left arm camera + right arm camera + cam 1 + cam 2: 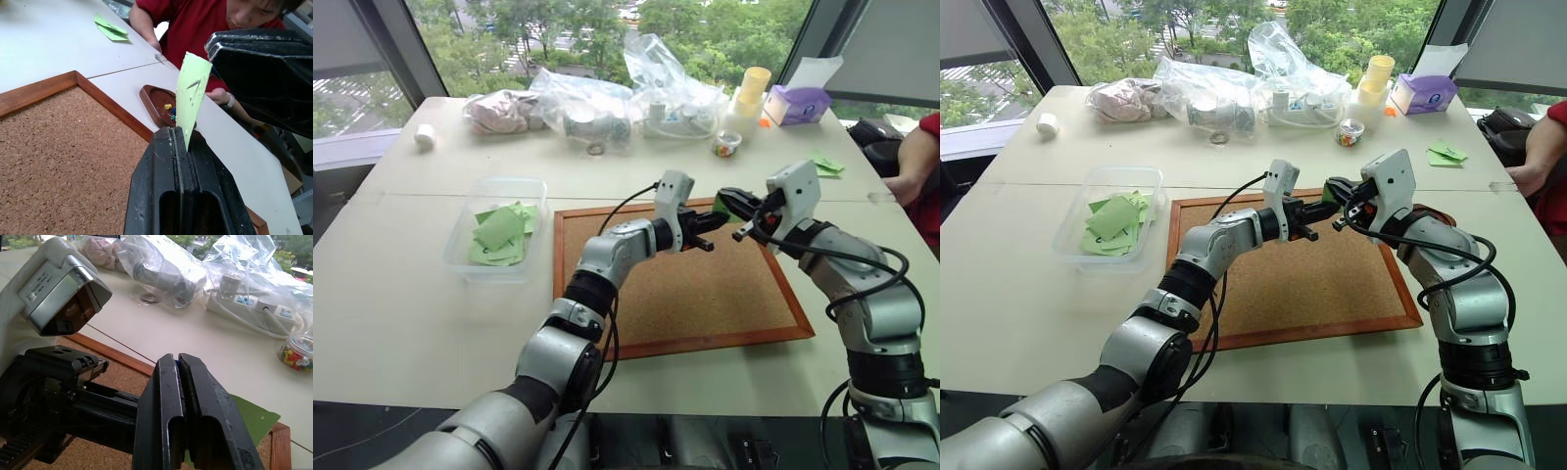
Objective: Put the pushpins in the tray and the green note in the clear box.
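Observation:
The green note (192, 93), light green with a dark scribble, hangs above the corkboard (695, 294) between both grippers. My left gripper (178, 134) is shut on one edge of it. A blue pushpin sits in my right gripper (178, 362), also shut, with the note (254, 418) showing past its fingers. In the head views the two grippers meet tip to tip over the board's far edge, the left gripper (710, 223) just below the right gripper (726, 203). The dark reddish tray (151, 98) lies beside the board's frame with a few pushpins (169, 108) inside. The clear box (460, 257) stands left of the board, holding green notes.
Clear plastic bags (597, 103), a small jar of coloured pins (727, 144), yellow cups (754, 88) and a purple tissue box (798, 103) line the far edge. Loose green notes (824, 164) lie at the far right, where a person in red (915, 162) sits.

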`<state>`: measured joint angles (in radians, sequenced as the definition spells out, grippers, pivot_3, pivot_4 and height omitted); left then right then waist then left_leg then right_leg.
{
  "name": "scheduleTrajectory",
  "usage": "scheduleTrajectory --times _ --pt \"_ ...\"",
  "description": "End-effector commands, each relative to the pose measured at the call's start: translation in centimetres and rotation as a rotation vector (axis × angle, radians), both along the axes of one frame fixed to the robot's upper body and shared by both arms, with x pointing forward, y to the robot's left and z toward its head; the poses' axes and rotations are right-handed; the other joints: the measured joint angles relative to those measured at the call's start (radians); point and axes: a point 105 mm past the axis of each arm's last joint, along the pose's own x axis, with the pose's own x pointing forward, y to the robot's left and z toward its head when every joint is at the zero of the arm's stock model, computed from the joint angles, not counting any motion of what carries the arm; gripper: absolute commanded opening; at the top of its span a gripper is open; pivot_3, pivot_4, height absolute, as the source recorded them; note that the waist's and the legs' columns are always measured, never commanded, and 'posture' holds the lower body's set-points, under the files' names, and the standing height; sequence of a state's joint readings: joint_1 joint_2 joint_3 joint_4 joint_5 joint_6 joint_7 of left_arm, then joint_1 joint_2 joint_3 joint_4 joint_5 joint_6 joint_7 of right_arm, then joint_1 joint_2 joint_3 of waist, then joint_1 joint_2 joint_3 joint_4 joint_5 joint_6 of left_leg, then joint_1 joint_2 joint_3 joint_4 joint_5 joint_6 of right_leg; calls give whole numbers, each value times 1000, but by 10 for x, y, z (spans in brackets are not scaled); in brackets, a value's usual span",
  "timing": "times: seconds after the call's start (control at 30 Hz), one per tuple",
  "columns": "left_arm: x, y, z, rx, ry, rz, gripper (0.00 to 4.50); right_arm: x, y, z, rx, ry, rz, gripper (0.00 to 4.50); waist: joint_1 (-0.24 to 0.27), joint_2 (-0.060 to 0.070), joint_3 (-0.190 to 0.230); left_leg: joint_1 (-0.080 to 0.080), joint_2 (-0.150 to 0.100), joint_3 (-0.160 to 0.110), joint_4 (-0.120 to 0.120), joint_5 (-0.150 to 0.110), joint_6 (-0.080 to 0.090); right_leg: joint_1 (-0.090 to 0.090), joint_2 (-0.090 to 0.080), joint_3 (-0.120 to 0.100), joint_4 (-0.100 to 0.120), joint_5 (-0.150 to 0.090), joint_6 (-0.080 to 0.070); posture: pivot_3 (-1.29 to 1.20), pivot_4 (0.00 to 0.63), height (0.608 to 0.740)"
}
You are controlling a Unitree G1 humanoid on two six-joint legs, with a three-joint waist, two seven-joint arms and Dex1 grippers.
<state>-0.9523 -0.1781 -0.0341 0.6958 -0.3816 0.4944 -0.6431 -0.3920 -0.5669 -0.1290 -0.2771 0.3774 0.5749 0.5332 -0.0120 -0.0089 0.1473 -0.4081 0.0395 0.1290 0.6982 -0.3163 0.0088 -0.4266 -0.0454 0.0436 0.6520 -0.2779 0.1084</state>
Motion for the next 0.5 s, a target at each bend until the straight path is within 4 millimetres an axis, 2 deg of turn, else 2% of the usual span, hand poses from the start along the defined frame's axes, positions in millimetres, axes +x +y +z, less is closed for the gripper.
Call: scheduleTrajectory --times 0.03,0.1,0.27,0.5 --pt "-4 -11 20 -48 -32 -17 48 -5 2 12 15 -50 5 0 0 0 0 0 0 0 0 0 0 0 0 0 0 0 0 0 150 735" --pt "-5 -11 21 -76 0 -25 48 -5 1 12 30 -51 -6 0 0 0 0 0 0 0 0 0 0 0 0 0 0 0 0 0 150 735" --pt "-6 -7 33 -270 231 -46 48 -5 -2 13 78 -56 -26 0 -1 0 0 0 0 0 0 0 0 0 0 0 0 0 0 0 150 735" --pt "-8 -5 40 -310 291 -76 48 -2 -2 18 142 -86 -64 0 0 0 0 0 0 0 0 0 0 0 0 0 0 0 0 0 150 735"
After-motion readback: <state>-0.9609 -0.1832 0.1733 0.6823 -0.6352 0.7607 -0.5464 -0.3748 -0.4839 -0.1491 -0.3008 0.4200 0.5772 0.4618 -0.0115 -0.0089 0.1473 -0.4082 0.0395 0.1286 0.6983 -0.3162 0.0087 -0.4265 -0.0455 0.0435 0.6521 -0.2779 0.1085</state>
